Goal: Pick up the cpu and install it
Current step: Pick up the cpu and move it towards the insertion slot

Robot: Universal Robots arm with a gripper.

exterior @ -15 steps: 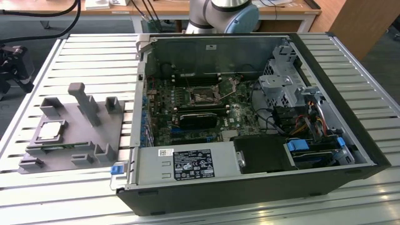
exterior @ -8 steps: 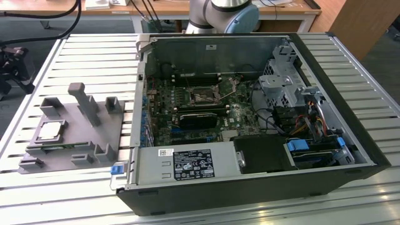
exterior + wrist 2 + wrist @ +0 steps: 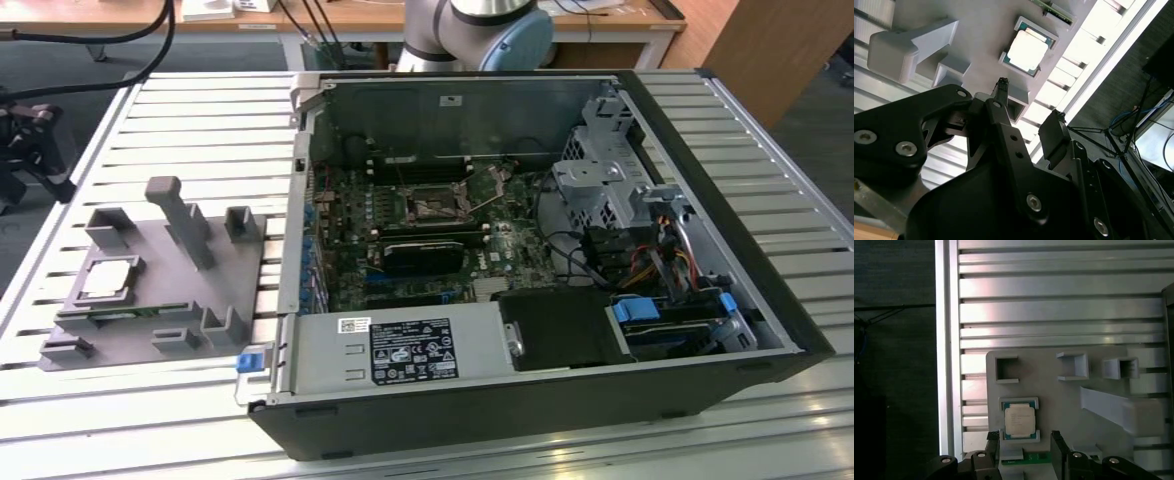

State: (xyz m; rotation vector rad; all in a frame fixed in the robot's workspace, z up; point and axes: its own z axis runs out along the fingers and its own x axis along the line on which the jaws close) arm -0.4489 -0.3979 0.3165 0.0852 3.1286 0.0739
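Slatted metal counter [image 3: 200,110], dark floor [image 3: 894,365] past its edge, open PC case [image 3: 561,200] alongside. Jaws spread, empty, above the grey tray [image 3: 1054,405]. Cpu [image 3: 1019,420] — silvery square, teal rim — lies flat in a tray recess just ahead of the jaws, untouched.

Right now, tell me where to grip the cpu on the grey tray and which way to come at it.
Take the cpu by two opposite edges, coming straight down from above. It lies flat, metal top up, in a shallow seat of the grey tray, so only its thin rim offers a hold. Raised lips cap two ends; the other two edges look free.
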